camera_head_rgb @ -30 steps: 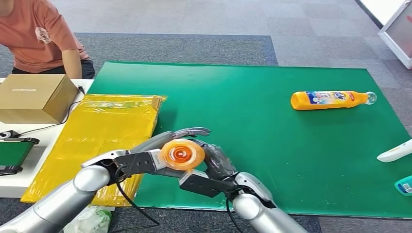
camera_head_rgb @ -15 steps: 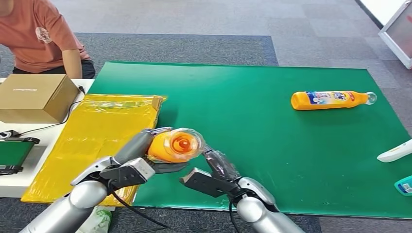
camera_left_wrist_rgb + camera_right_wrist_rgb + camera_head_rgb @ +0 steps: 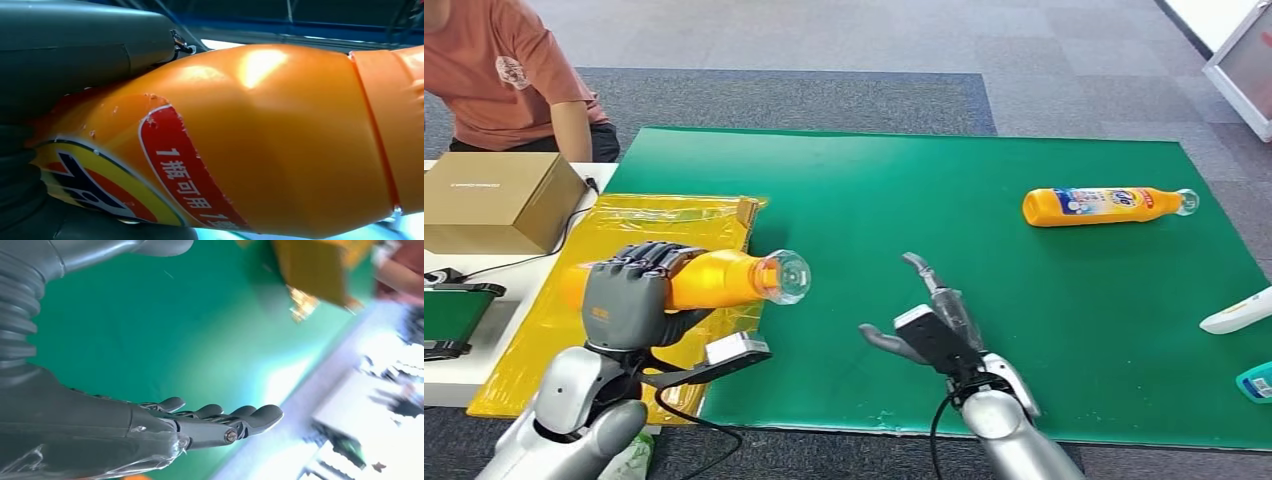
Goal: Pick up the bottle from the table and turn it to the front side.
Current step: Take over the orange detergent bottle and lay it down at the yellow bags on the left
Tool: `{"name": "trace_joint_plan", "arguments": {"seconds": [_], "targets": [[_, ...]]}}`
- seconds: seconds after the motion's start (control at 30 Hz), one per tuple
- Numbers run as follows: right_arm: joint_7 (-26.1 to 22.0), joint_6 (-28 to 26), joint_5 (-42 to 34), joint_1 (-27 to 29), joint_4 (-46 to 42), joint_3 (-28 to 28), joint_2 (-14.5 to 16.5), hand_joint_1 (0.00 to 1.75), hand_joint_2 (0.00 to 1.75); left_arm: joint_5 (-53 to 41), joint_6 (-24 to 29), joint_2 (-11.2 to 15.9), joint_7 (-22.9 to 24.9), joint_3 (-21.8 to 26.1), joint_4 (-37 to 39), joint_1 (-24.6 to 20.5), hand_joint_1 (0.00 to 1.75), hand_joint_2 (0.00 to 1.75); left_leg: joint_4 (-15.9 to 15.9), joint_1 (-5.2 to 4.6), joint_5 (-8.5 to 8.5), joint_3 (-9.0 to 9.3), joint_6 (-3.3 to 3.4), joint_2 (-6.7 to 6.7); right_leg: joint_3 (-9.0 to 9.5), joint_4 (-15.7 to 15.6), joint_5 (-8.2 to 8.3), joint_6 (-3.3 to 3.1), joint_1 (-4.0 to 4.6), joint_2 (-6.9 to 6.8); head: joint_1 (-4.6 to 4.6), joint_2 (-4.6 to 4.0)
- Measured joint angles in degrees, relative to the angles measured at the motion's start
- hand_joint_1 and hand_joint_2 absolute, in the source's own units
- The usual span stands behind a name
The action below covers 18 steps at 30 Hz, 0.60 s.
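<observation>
- Bottle [image 3: 724, 278] lies sideways above the yellow sheet [image 3: 624, 300], clamped in your left hand [image 3: 629, 295].
- Your right hand [image 3: 924, 335] hovers over the green mat [image 3: 984, 200], fingers spread and holding nothing.

Left hand [image 3: 629, 290] grips closed; right hand [image 3: 929, 325] spread, empty.

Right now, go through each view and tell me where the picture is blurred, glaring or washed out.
Head view: evenly lit and sharp; a soft shadow beside the yellow sheet on the green mat. Left wrist view: the orange bottle carries a bright glare patch near its shoulder; label print legible. Right wrist view: fingers sharp, background beyond the mat blurred and overexposed white.
</observation>
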Motion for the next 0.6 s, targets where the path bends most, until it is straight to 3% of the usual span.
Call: {"name": "trace_joint_plan", "arguments": {"seconds": [0.07, 0.17, 0.43, 0.47, 0.5, 0.57, 0.6], "targets": [[-1.3, -1.5, -1.8, 0.0, -4.3, -1.0, 0.0, 0.0, 1.75, -5.9, 4.7, -0.6, 1.5, 2.2, 6.2, 0.3, 1.75, 1.75, 0.0, 0.0, 0.0, 0.0, 0.0, 0.0, -0.01, 0.0, 0.0, 0.0, 0.0, 0.01, 0.0, 0.0], [-3.6, -3.1, -4.5, -0.1, -10.4, -1.4, 0.0, 0.0, 1.75, -8.9, 10.7, -1.0, -0.5, 4.8, 16.4, 0.1, 1.75, 1.75, 0.0, 0.01, 0.0, 0.0, 0.0, 0.01, -0.03, 0.0, 0.0, 0.0, 0.0, 0.01, 0.0, 0.01], [-7.3, -5.0, -7.8, 0.3, -20.7, 0.1, -1.2, 0.0, 1.75, -12.0, 12.3, -0.8, -4.8, 7.9, 30.4, -1.8, 1.75, 1.75, 0.0, 0.0, 0.0, -0.01, 0.0, 0.02, -0.03, 0.0, 0.0, 0.0, 0.0, 0.03, 0.01, 0.0], [-7.6, -5.1, -8.0, 0.4, -21.8, 0.6, -1.5, 0.0, 1.75, -12.7, 12.3, -0.8, -5.2, 8.4, 30.9, -1.8, 1.65, 1.75, 0.0, 0.0, 0.0, -0.01, 0.0, 0.02, -0.03, 0.0, 0.0, 0.0, 0.0, 0.02, 0.02, 0.0], [-7.9, -5.2, -8.1, 0.5, -22.8, 1.1, -1.7, 0.0, 1.75, -13.3, 12.4, -0.8, -5.5, 8.9, 31.4, -1.9, 1.34, 1.75, 0.0, 0.0, 0.0, -0.01, 0.0, 0.02, -0.03, 0.0, 0.0, 0.0, 0.0, 0.02, 0.02, 0.0], [-8.2, -5.5, -8.3, 0.6, -24.7, 2.2, -2.2, 0.0, 1.75, -14.1, 12.4, -0.9, -5.9, 9.6, 32.2, -2.1, 0.47, 1.75, 0.0, 0.0, -0.01, -0.01, -0.01, 0.03, -0.04, 0.0, 0.0, 0.0, 0.0, 0.02, 0.01, 0.0], [-8.3, -5.7, -8.3, 0.7, -25.5, 2.8, -2.5, 0.0, 1.75, -14.3, 12.4, -0.9, -6.0, 9.9, 32.4, -2.2, 0.13, 1.75, 0.0, 0.0, -0.01, -0.01, -0.01, 0.03, -0.04, 0.0, -0.01, 0.0, 0.0, 0.02, 0.01, 0.01]]}}
